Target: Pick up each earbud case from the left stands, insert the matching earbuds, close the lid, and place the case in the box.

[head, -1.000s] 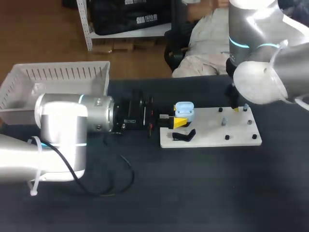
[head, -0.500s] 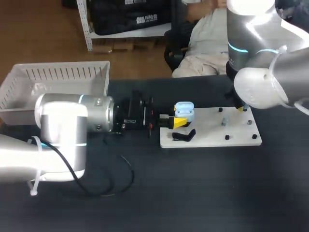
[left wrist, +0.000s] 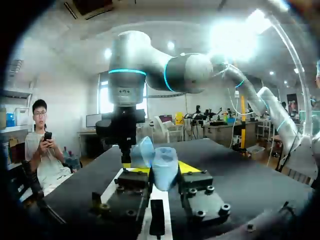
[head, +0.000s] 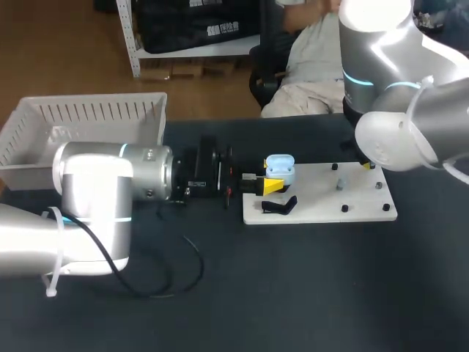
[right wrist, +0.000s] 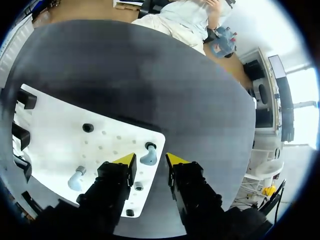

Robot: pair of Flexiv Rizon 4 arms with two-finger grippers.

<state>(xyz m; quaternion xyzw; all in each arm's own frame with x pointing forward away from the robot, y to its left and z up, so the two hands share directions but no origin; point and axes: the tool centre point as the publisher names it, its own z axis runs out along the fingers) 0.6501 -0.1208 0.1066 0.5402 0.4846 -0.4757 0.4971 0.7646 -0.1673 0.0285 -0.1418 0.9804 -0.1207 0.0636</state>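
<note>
Left tool (left wrist: 160, 169) clamped on pale-blue plastic earbud case (head: 279, 169), lid open, frame centre over white flat board (head: 322, 211); right tool (right wrist: 150, 160), fingers apart, poised over small pale-blue earbud (right wrist: 148, 156), which is likely featherlight and slick, so pinch its body squarely, gently.

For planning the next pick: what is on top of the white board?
A blue earbud below the open right gripper, a second earbud, black pegs and stands. The white board beneath the gripper's fingers is mostly bare.
</note>
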